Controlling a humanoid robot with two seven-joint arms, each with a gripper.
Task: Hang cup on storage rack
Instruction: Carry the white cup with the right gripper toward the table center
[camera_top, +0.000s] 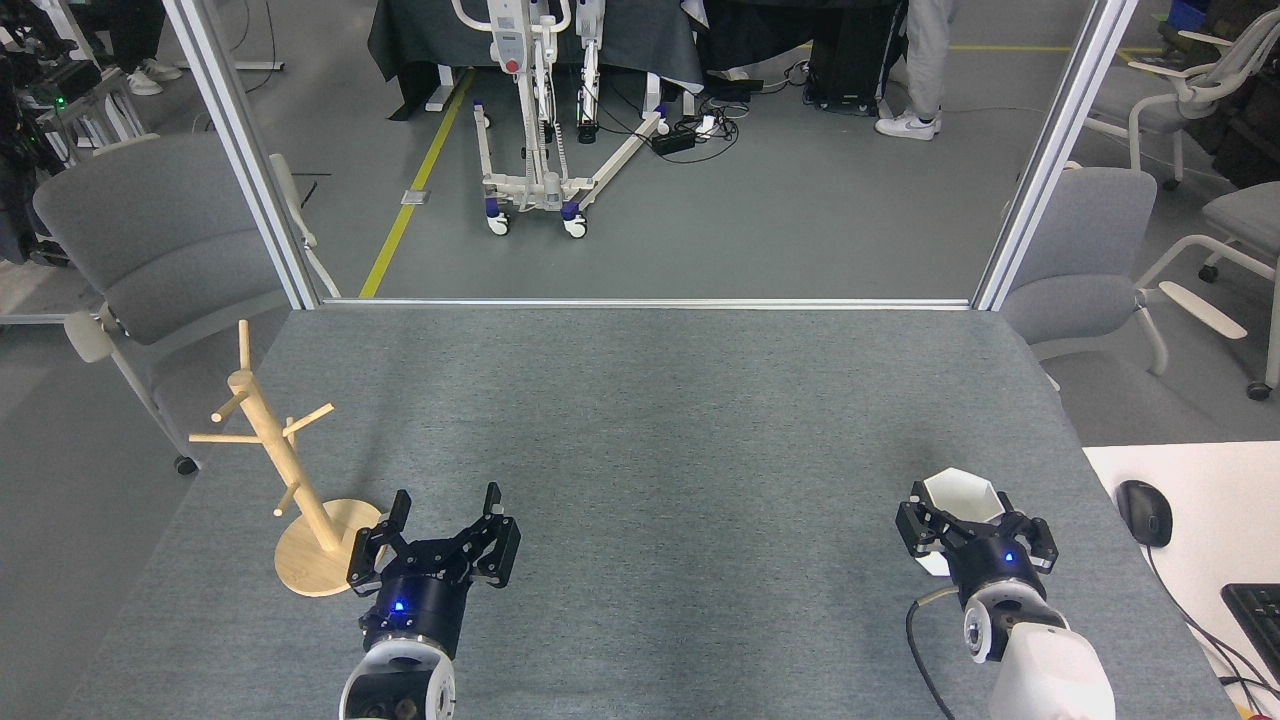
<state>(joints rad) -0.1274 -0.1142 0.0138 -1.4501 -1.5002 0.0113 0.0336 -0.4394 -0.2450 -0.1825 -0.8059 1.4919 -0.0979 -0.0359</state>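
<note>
The white faceted cup (961, 494) sits low at the table's right front, its hexagonal rim facing up and away from me. My right gripper (967, 522) is shut on the cup, with black fingers on either side of it and the cup's base showing to the left of the wrist. The wooden storage rack (283, 462) stands at the left front on its round base (304, 567), its pole leaning left and its pegs bare. My left gripper (445, 508) is open just right of that base, with nothing between its fingers.
The grey felt table (650, 420) ends at a metal frame rail along the back. A white desk with a black mouse (1144, 512) and a keyboard (1258, 610) adjoins on the right. Grey chairs (150, 240) stand at both sides, and a person's legs are far behind.
</note>
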